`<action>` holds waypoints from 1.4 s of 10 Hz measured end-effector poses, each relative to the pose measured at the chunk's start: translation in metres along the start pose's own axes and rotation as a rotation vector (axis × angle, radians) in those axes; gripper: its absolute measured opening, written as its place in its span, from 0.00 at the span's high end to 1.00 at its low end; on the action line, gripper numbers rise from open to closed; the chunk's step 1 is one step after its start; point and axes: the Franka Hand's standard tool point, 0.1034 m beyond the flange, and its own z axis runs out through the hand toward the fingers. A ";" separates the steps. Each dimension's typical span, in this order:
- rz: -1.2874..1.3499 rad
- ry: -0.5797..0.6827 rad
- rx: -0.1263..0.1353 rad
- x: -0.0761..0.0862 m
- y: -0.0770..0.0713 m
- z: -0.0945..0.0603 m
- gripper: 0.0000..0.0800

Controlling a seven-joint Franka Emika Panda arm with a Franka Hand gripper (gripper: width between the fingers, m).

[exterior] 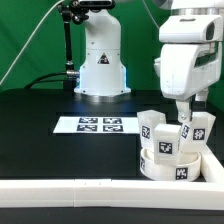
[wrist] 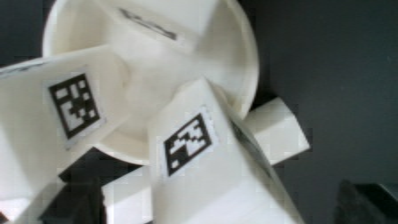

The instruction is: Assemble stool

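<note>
The stool's round white seat disc lies at the exterior view's lower right, by the front rail. Three short white tagged legs stand up from it: one on the left, one in the middle, one on the right. My gripper hangs just above them, between the middle and right legs. In the wrist view the seat disc fills the upper part and a tagged leg runs down between my dark fingers. The gripper is open, with a gap beside the leg.
The marker board lies flat on the black table in the middle. A white robot base stands at the back. A long white rail borders the table's front edge, close to the stool.
</note>
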 end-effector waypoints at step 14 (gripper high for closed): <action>-0.504 -0.132 -0.029 0.004 0.016 0.011 0.58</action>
